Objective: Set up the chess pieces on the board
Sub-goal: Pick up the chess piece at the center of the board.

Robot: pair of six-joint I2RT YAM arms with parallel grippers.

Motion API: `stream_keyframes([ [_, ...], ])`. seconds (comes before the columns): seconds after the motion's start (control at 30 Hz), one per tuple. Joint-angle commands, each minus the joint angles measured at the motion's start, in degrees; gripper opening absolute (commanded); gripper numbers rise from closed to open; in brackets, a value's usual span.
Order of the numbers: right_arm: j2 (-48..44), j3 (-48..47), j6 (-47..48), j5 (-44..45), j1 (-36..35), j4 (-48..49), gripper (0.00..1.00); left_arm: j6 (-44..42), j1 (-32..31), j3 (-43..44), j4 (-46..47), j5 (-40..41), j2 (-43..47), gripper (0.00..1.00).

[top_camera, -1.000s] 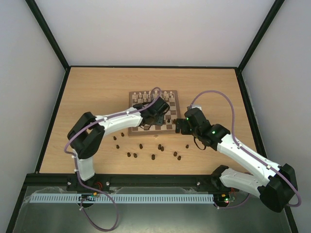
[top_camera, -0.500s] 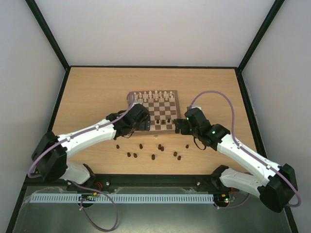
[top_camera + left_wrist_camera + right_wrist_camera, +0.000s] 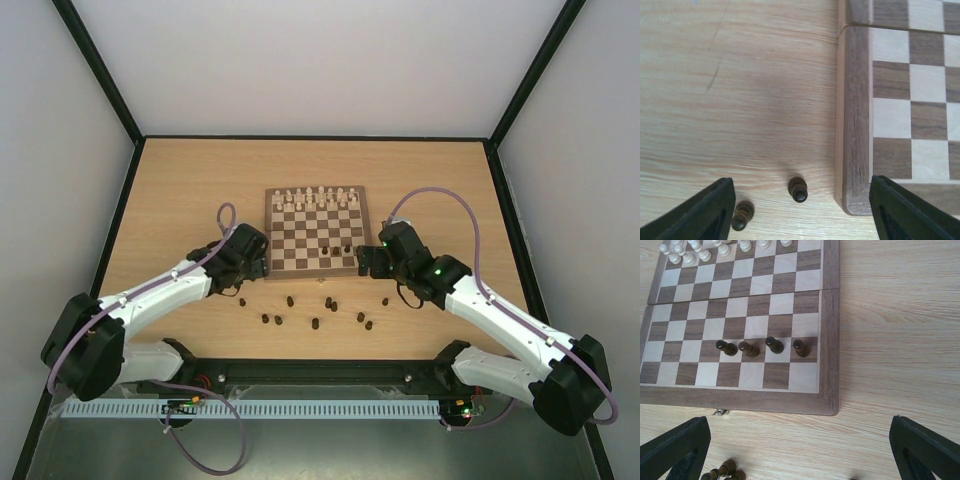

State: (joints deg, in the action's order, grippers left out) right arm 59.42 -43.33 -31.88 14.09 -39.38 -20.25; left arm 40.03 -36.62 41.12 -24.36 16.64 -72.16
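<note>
Basically, left gripper [image 3: 800, 215] jaws spread, empty, over two loose dark chess pieces [image 3: 798, 189] on the table [image 3: 740, 75] just beside the board [image 3: 852, 125] corner; an off-centre close could topple one. Four more stand on the board's right side. Right gripper [image 3: 800, 450] spread, empty, could brush them. No readable writing

No text, label, brand, number or sign can be read in any of the views.
</note>
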Motion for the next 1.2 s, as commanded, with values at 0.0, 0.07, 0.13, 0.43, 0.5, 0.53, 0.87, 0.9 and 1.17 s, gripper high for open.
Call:
stream_keyframes([
  [0.0,0.12,0.79,0.68,-0.33,0.18,0.21,0.99,-0.83,1.00,-1.29,3.04,-2.41,-2.49,0.71],
  [0.07,0.00,0.87,0.59,-0.17,0.18,0.17,0.99,-1.09,1.03,-1.53,3.66,-2.66,-3.53,0.63],
  [0.13,0.00,0.88,0.68,-0.17,0.18,0.20,0.99,-1.48,1.02,-1.51,4.05,-2.72,-4.57,0.58],
  [0.43,0.17,0.97,0.63,-0.02,0.18,0.43,0.99,-2.11,1.16,-1.64,4.65,-2.64,-7.67,0.43],
  [0.5,0.25,0.97,0.75,-0.13,0.18,0.47,0.99,-2.03,1.20,-1.72,4.51,-2.38,-7.88,0.40],
  [0.53,0.26,1.03,0.69,-0.04,0.18,0.47,0.99,-2.06,1.28,-1.81,4.48,-2.33,-7.98,0.39],
  [0.87,0.24,1.14,0.77,-0.29,0.18,0.59,0.99,-1.43,1.36,-3.41,5.21,-2.97,-8.48,0.38],
  [0.9,0.24,1.14,0.77,-0.19,0.18,0.57,0.99,-1.41,1.37,-3.54,5.28,-3.08,-8.58,0.38],
  [1.17,0.24,1.14,0.77,-0.25,0.18,0.65,0.99,-1.33,1.38,-4.08,5.39,-3.46,-8.70,0.30],
])
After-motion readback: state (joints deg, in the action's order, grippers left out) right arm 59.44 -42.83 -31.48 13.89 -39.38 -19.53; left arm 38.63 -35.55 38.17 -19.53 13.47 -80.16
